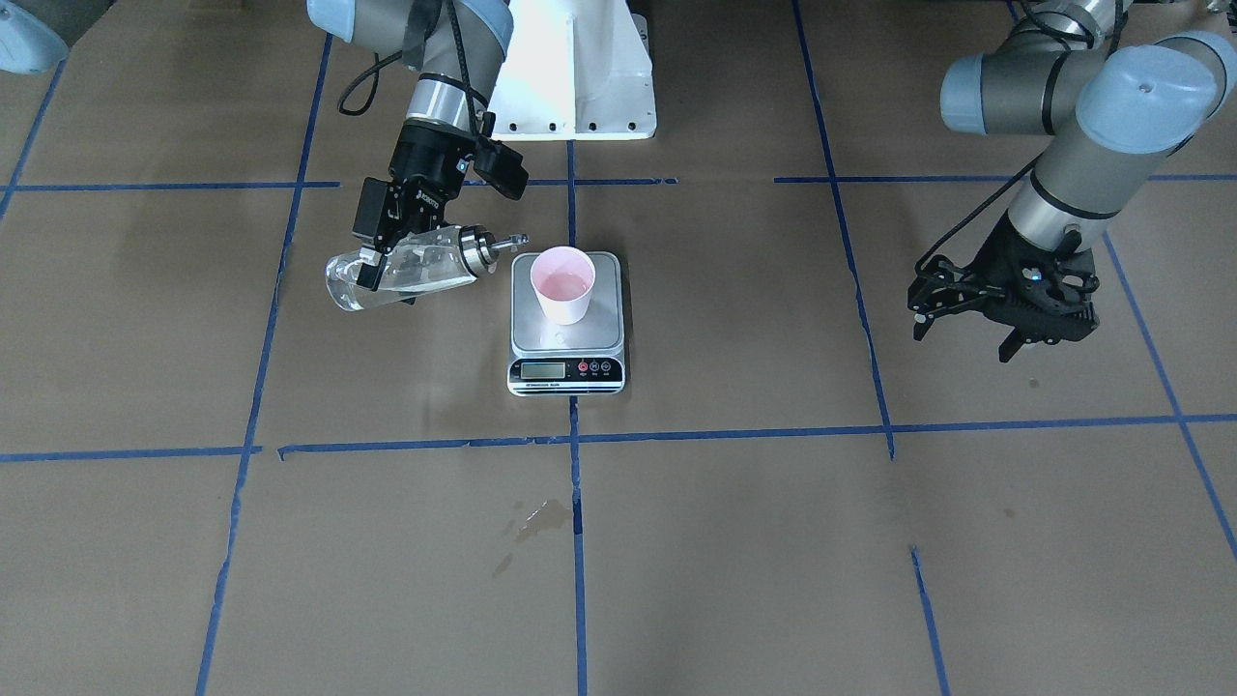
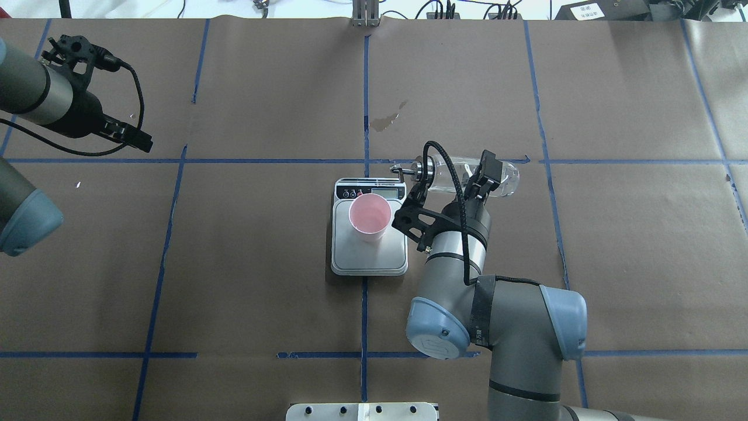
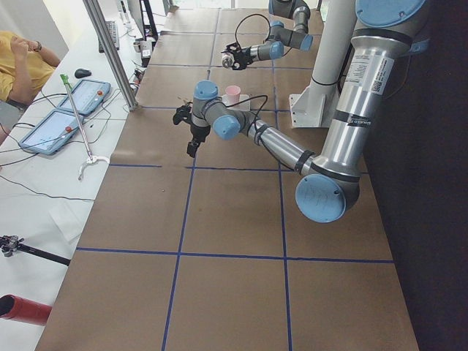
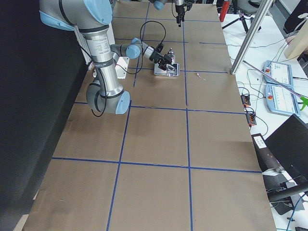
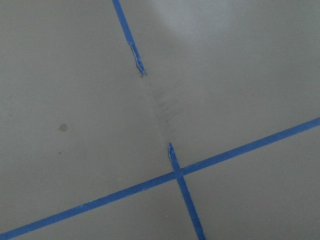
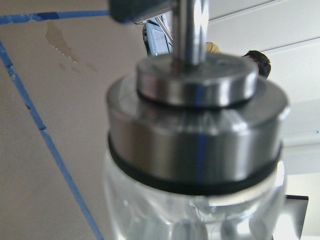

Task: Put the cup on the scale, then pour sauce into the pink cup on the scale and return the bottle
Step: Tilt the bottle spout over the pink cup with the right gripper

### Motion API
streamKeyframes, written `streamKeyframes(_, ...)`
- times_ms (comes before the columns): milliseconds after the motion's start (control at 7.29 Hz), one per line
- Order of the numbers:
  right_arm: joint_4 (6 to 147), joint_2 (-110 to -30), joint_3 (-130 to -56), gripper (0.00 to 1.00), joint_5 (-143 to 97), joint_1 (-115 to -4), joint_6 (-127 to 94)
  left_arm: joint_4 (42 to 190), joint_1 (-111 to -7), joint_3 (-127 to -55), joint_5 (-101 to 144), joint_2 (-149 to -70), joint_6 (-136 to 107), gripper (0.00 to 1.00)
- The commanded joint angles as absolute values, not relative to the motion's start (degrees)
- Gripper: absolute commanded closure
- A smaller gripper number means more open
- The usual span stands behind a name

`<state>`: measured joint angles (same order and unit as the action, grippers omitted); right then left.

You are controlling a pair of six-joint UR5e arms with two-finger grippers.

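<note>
The right jaws are clamped across the body of the bottle [image 1: 411, 274], nearer its base than its neck, and hold it tipped almost flat above the worktop [image 1: 773, 541]. The sauce [image 1: 372, 288] lies along the lower side of the glass. The metal cap [image 1: 474, 246] and its thin spout [image 1: 509, 239] point at the cup [image 1: 563, 283]; the spout's tip is just beside the scale [image 1: 566, 333] and not touching the cup's rim.

The cup stands upright around the middle of the scale's steel platform, pink inside showing. I can't tell whether there is liquid in it. The scale sits near the middle of the worktop, on the blue tape line [image 1: 578, 541] that runs from the robot's edge to the operators' edge, with its display strip facing the operators' edge.

The left jaws are spread wide with nothing between them, hanging above the worktop well apart from the scale, toward the robot's left end.

A dark stain [image 1: 541, 517] marks the paper between the scale and the operators' edge.
</note>
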<state>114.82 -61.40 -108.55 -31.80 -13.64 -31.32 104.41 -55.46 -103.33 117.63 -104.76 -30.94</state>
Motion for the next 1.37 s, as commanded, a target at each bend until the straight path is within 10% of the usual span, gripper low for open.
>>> streamKeyframes(0, 115.4, -61.3, -106.8, 1.0, -28.5, -13.4, -26.8, 104.4, -55.5, -103.4, 119.0, -104.8, -30.9, 0.01)
streamKeyframes(1234, 119.1, -61.3, -106.1, 1.0, -19.0, -12.6, -12.4, 104.4, -55.5, -103.3, 119.1, -104.7, -30.9, 0.01)
